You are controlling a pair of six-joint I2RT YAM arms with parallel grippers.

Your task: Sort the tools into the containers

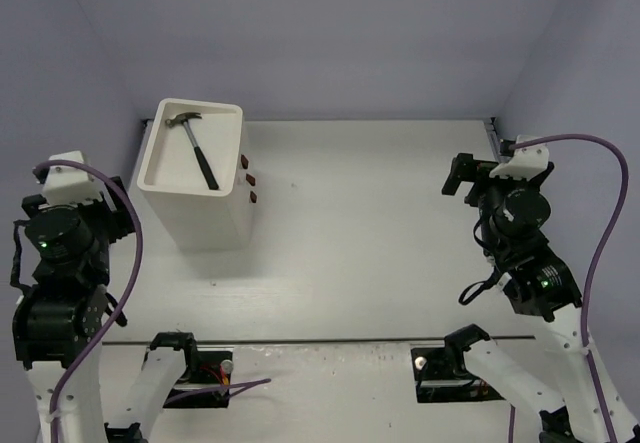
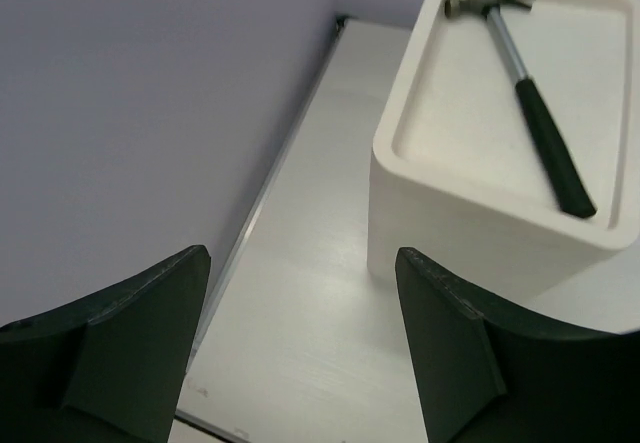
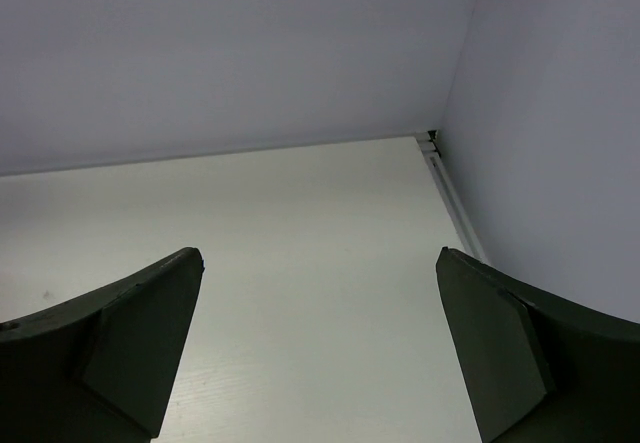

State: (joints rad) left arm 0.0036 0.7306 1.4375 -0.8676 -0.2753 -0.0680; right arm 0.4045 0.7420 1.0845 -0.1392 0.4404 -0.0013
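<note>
Left hand: the left hand (image 2: 302, 263) stood released, its two dark fingers spread wide with only worktop showing between them. It hung at the left side near the wall, apart from the cabinet.
Right hand: the right hand (image 3: 320, 258) was likewise released, with its fingers far apart and grasping nothing. It was aimed toward the far right corner of the worktop.
Hammer: the hammer (image 1: 196, 146) lay flat in the top tray (image 1: 148, 153) of the cabinet (image 1: 200, 218), touching neither hand.
Hammer axis: its long axis ran diagonally across the tray. The steel head sat by the far left corner, and the black grip pointed to the near right, ending close to the tray's rim.
Cabinet: it stood upright at the far left of the worktop (image 1: 380, 213), near the left wall (image 2: 130, 113), with a band of worktop between them.
Drawers: three dark-red handles (image 1: 247, 177) showed on the cabinet's right face. The drawers looked pushed in, though the top view was too steep to be sure.
Edges: a left edge strip (image 2: 279, 158) ran along the foot of the left wall, and a right edge strip (image 3: 455, 198) ran along the right wall.
Open room: a broad stretch of pale worktop lay between the cabinet and the right arm. Walls closed the far, left and right sides.
</note>
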